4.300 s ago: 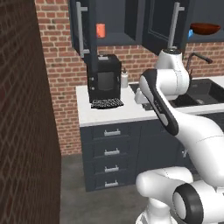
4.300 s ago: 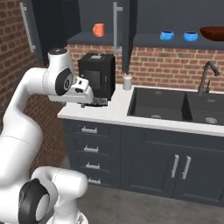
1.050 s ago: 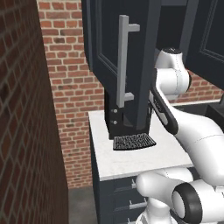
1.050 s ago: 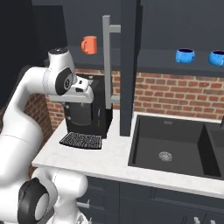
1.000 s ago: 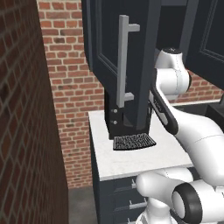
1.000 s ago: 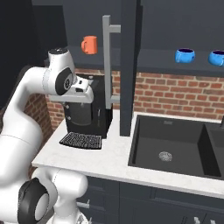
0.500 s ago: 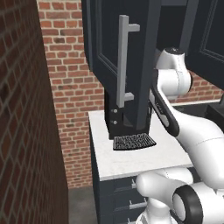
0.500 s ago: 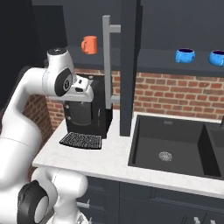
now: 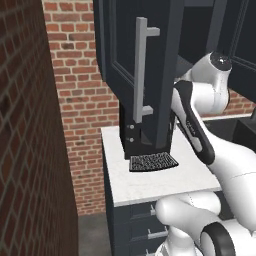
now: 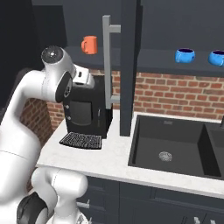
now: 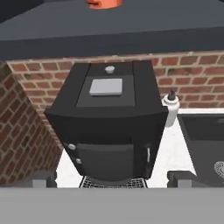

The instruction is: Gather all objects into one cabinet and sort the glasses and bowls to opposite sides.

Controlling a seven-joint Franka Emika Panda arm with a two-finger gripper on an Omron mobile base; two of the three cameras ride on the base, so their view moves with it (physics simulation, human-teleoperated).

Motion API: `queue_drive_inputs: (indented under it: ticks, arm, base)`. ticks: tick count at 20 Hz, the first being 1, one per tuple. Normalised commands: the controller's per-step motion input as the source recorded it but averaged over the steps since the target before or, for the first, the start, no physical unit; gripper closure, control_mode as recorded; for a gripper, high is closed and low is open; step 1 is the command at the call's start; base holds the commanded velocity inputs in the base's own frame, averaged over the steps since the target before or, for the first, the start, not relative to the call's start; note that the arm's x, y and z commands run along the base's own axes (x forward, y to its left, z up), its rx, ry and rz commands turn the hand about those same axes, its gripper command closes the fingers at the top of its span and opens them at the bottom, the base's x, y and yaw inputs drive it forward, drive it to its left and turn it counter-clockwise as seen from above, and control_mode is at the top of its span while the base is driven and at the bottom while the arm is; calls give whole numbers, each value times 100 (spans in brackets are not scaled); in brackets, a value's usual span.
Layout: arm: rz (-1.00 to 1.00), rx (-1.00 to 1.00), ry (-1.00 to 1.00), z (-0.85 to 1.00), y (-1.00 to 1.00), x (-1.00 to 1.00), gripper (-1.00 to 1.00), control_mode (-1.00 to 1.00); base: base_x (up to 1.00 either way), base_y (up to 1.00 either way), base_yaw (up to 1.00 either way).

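Orange cup: it stands upright on the cabinet shelf, up above the coffee machine, with its handle out to one side. In the hand view you see only its base at the top edge.
How the cup will handle: you can judge it as light, rigid and smooth-walled, so likely a little slippery. Take it across the body, below the rim, with the handle left clear of the fingers. It is taller than the bowls and could tip if you nudge it at the top.
Blue bowls: two of them, and, sit in the next cabinet well to the right of the cup, near each other but apart.
How the bowls will handle: you should expect them light, stiff and squat. The likeliest hold is one finger inside and one outside, pinching the wall at the rim, since the round body is wide for a side grip.
Cabinet door: it stands swung open, edge-on, between the cup and the bowls. Its long grey bar handle faces the arm. Mind it on any sideways reach.
Gripper: the fingers are spread wide and hold nothing. They point at the front of the coffee machine, well below the shelf.
Table: it carries the coffee machine, a white soap bottle just beside it, and the sink to the right.
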Motion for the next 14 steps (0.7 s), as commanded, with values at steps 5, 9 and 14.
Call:
queue_drive_inputs:
  ticks: [5,9,14]
  arm:
    - [-7,3,-18,42,13,77,-100,-100]
    - [-6,0,-1,46,19,66,-100,-100]
    - [-5,0,0,62,11,58,-100,-100]
  base:
    - [0,0,0]
    - [0,0,0]
    - [0,0,0]
